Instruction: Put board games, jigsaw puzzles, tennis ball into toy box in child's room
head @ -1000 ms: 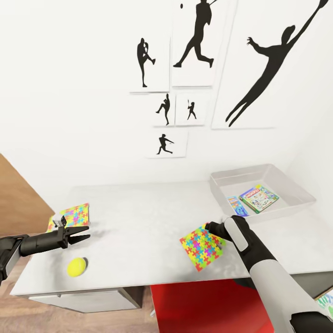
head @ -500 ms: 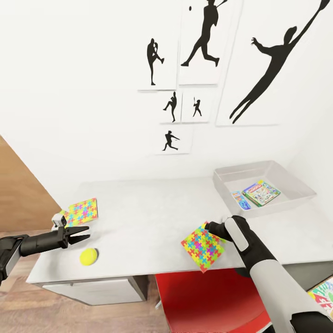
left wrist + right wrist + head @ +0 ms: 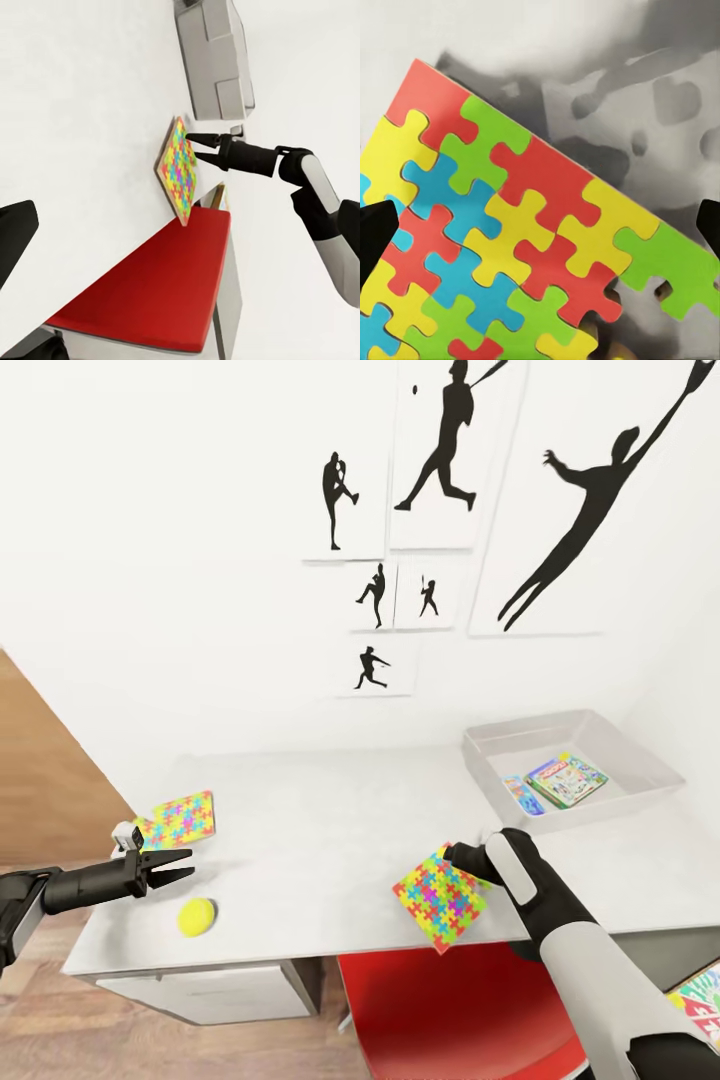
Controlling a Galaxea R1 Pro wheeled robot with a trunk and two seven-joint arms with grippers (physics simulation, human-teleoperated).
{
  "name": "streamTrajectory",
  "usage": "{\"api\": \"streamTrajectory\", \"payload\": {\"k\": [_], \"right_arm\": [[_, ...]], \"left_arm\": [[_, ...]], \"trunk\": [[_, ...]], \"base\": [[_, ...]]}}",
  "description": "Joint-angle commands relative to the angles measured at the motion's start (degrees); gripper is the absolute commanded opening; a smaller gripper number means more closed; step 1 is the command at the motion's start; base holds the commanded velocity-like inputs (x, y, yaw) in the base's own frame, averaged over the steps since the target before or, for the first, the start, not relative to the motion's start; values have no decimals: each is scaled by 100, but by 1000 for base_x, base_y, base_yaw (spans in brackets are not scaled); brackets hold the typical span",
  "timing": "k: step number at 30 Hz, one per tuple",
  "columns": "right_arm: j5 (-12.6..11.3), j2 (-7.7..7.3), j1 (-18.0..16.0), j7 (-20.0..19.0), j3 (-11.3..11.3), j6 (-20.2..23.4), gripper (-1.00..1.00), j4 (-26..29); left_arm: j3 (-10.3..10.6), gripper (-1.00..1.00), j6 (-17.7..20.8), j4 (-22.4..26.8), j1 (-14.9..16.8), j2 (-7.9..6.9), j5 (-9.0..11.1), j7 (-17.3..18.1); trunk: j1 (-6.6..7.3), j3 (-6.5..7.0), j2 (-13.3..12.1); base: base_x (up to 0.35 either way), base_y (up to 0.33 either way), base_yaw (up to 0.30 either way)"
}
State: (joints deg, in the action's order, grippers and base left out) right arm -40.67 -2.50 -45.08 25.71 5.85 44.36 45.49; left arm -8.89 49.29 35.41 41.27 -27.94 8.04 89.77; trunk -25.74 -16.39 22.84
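The right claw (image 3: 452, 853) is clamped on one edge of a flat square jigsaw puzzle box covered in bright interlocking pieces (image 3: 439, 896), holding it tilted just above the near edge of the pale mottled tabletop (image 3: 330, 830), with a red chair seat (image 3: 440, 1010) below. This looks like the carry step: the box is up and needs to travel far and right to the shallow pale grey toy tray (image 3: 500, 745), then be lowered flat over its low sloping wall before release. Two flat colourful game boxes (image 3: 567, 778) already lie inside, so the drop wants a bare spot. Over on the left, the left claw (image 3: 180, 864) hovers with its fingers apart, gripping nothing. Just beyond it lies a second square puzzle-patterned box (image 3: 180, 819), and near it sits the yellow tennis ball (image 3: 197, 917), both waiting on the tabletop.
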Motion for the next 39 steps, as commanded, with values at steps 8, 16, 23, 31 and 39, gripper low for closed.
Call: {"api": "streamTrajectory", "payload": {"k": [8, 16, 23, 31, 39], "right_arm": [[-108, 2, -1, 56, 31, 11, 100, -111], [-103, 13, -1, 56, 31, 11, 100, -111], [-99, 13, -1, 56, 31, 11, 100, -111], [-99, 21, -1, 56, 31, 11, 100, -111], [-99, 29, -1, 56, 31, 11, 100, -111]], "left_arm": [[2, 100, 63, 1, 6, -1, -4, 23], [2, 100, 63, 1, 4, -1, -4, 23], [2, 100, 63, 1, 4, -1, -4, 23], [2, 100, 63, 1, 6, -1, -4, 23], [2, 100, 63, 1, 4, -1, -4, 23]], "trunk": [[-4, 20, 8], [-4, 22, 8], [-4, 22, 8], [-4, 22, 8], [-4, 22, 8]], "base": [[-76, 125, 0], [-141, 135, 0], [-134, 124, 0], [-51, 112, 0], [-2, 8, 0]]}}
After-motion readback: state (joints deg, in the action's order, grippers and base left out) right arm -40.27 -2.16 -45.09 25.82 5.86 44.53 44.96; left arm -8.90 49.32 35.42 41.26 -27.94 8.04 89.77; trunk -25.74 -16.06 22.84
